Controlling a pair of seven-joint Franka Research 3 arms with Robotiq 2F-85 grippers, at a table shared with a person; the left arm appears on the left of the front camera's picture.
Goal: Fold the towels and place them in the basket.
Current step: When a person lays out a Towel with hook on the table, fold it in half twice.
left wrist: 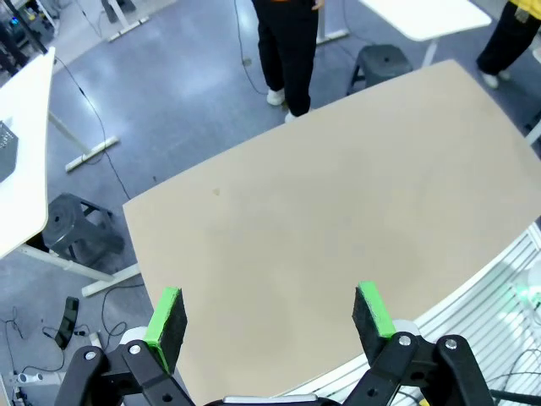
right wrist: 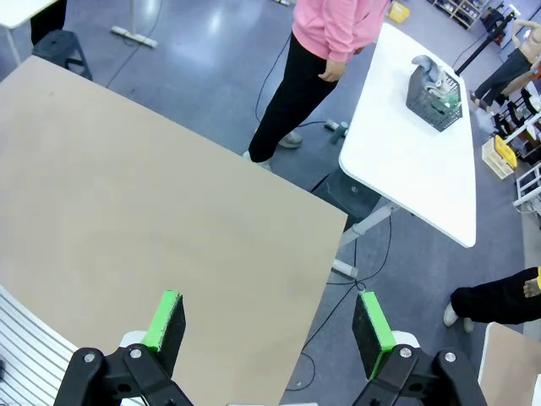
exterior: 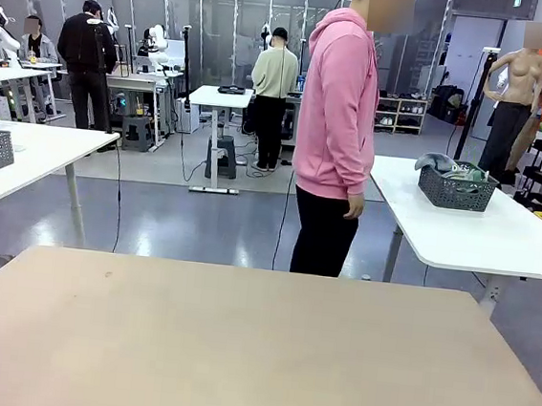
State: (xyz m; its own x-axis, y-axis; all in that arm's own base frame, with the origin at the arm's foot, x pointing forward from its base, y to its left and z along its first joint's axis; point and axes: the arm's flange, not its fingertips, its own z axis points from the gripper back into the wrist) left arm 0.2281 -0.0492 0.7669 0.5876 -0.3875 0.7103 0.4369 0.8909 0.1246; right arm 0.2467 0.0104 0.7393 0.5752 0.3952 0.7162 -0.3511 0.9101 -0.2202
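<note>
We saw left gripper (left wrist: 270,317) wide open, empty, above near edge of beige table (left wrist: 338,220); right gripper (right wrist: 269,326) same, at right edge. We noted basket (exterior: 457,190) on white side table (exterior: 479,237), cloth (exterior: 437,162) heaped inside. Person (exterior: 338,104) in pink hoodie stood past far edge.

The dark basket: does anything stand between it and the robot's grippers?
No object does, but the basket sits on a separate white table, across a floor gap from the tan table under the open left gripper and right gripper.
</note>
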